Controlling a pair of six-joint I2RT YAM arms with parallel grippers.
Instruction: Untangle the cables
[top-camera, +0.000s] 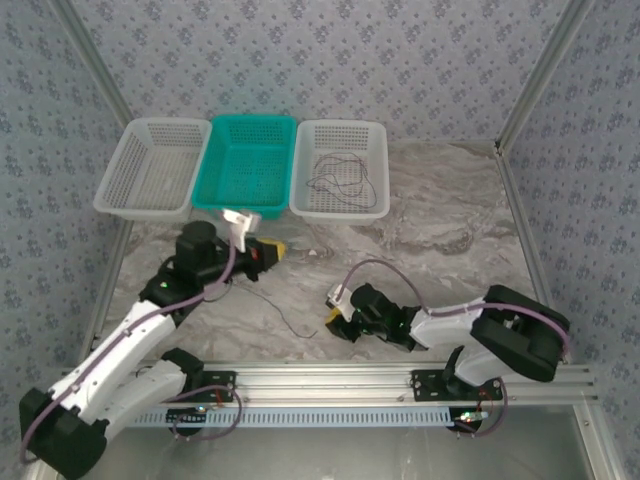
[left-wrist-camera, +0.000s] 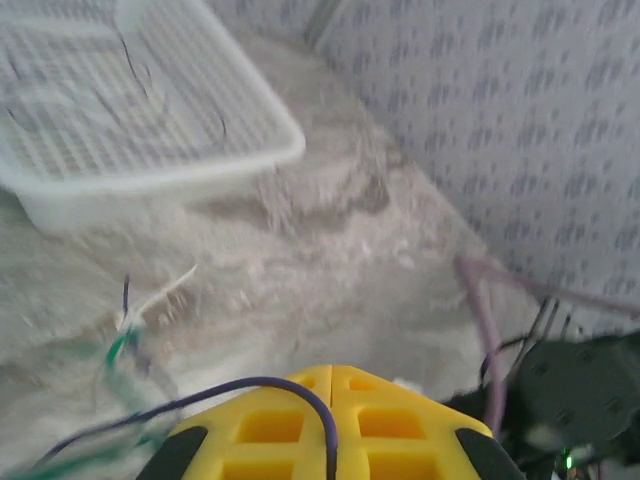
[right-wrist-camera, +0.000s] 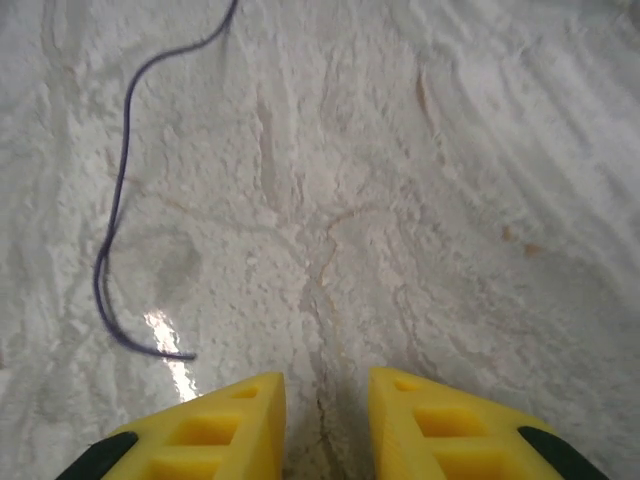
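**Item 1, near right.** Right gripper (right-wrist-camera: 325, 385), low over the marble-patterned table (top-camera: 430, 250). Yellow fingers apart, bare table showing in the gap, nothing held.

**Item 2, just left of and beyond the right gripper.** Bluish cable (right-wrist-camera: 99, 275), hair-thin. Its free end lies flat on the table close to the right gripper's left finger. From there it curves away to the far left, towards the left arm.

**Item 3, left of centre, farther out.** Left gripper (left-wrist-camera: 330, 370). Yellow fingers together, clamped on the bluish cable (left-wrist-camera: 328, 440), which arches up from the left and drops into the seam between them.

**Item 4, left of the left gripper.** Green cable (left-wrist-camera: 120, 348), a blurred strand with pale ends; contact with the bluish cable cannot be told.

**Item 5, far edge, left to right.** Left white basket (top-camera: 150, 122), teal basket (top-camera: 250, 118) and right white basket (top-camera: 340, 214), side by side. A dark cable (top-camera: 340, 178) lies loosely looped inside the right white basket.
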